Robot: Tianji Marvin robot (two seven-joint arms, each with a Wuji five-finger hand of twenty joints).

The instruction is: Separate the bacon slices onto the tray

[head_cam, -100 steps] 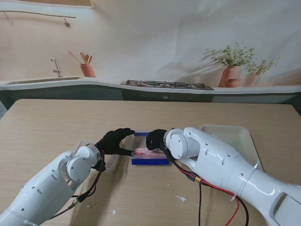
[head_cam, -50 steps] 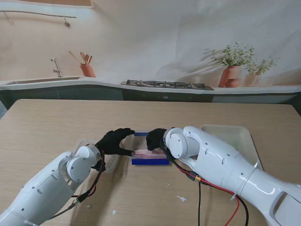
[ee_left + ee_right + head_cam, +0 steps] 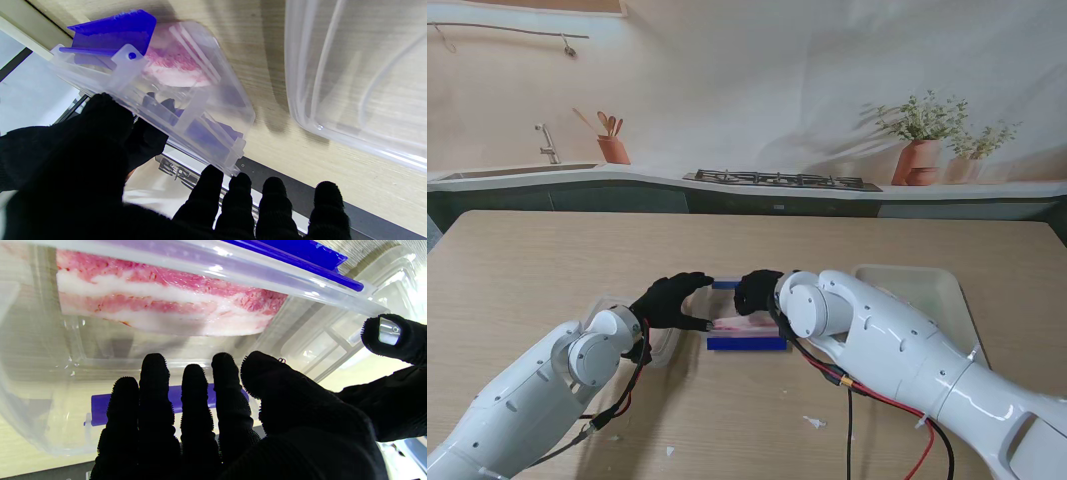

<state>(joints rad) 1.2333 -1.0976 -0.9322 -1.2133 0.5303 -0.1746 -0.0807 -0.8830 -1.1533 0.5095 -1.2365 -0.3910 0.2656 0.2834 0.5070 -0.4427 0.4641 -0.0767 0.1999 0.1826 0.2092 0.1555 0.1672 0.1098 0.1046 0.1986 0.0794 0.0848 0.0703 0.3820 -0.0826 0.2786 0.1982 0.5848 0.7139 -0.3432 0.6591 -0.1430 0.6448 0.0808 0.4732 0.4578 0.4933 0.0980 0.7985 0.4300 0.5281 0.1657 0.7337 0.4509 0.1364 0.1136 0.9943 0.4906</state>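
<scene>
— Bacon slices (image 3: 166, 311) are stacked inside the clear box (image 3: 186, 110), the one with blue latches, straight ahead of me; none are on the tray (image 3: 922, 290), which sits well apart, to the right of the box. What worries you?

— My left hand (image 3: 667, 302) is open at the box's left end, thumb apart from fingers. If that hand tilts it, the stack could slide inside.

— And your right hand (image 3: 757, 293)?

— It hovers over the box, fingers side by side, thumb apart, holding nothing. Bacon looks soft and clingy, so I judge I may lift several slices at once.

— Anything beside the box?

— A clear lid (image 3: 360, 83) lies just left of the box; dragging the box could bump it.
</scene>
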